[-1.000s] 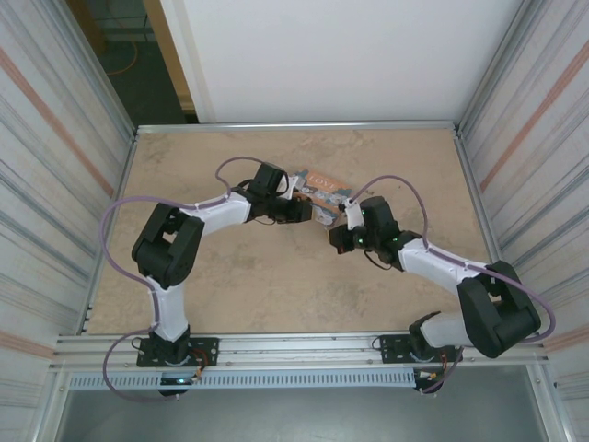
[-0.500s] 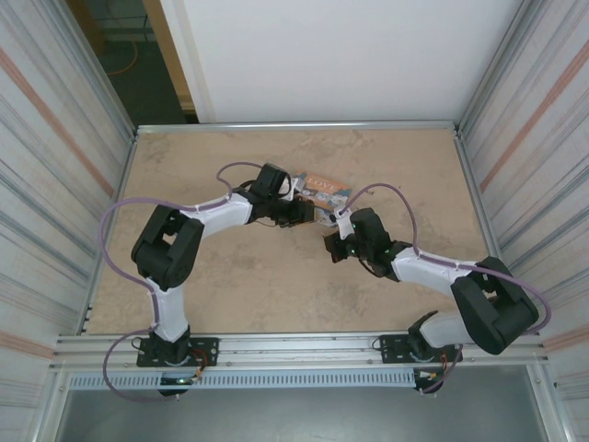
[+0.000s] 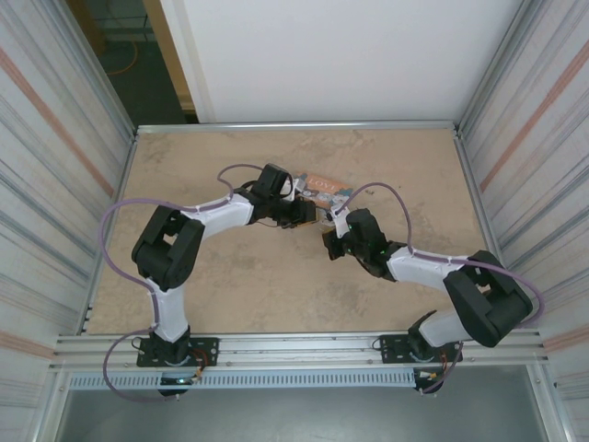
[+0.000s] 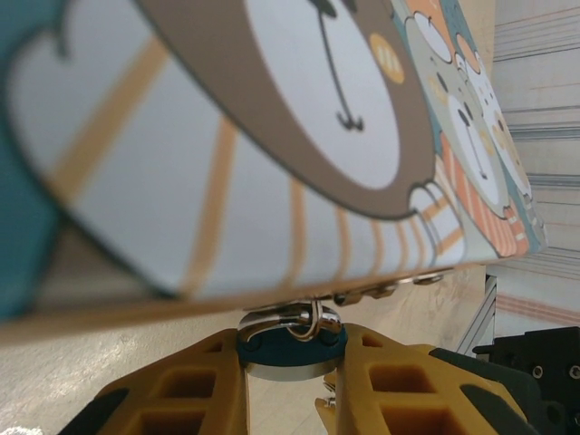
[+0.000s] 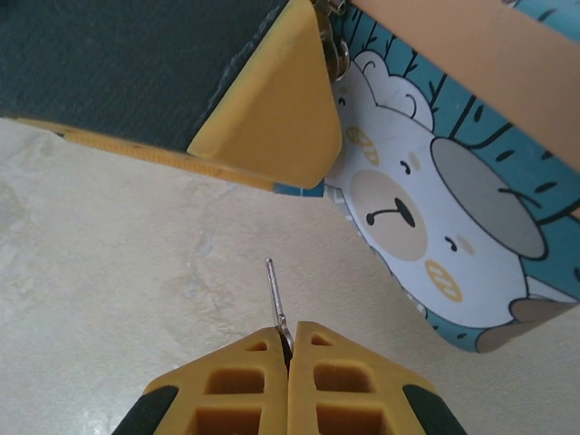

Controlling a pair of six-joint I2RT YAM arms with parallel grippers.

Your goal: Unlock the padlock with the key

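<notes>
The left gripper (image 4: pixel 290 367) is clamped on the blue padlock (image 4: pixel 288 350), which sits between its fingertips just below the edge of the tin (image 4: pixel 272 163); the padlock's silvery shackle (image 4: pixel 294 320) lies at that edge. The right gripper (image 5: pixel 290 349) is pressed together on the key (image 5: pixel 276 294); the thin blade projects straight ahead of its fingertips, pointing toward the left gripper and stopping short of it.

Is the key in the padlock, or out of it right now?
Out. The right gripper pinches the key, its bare tip over the table; the left gripper holds the padlock at the tin's edge.
</notes>
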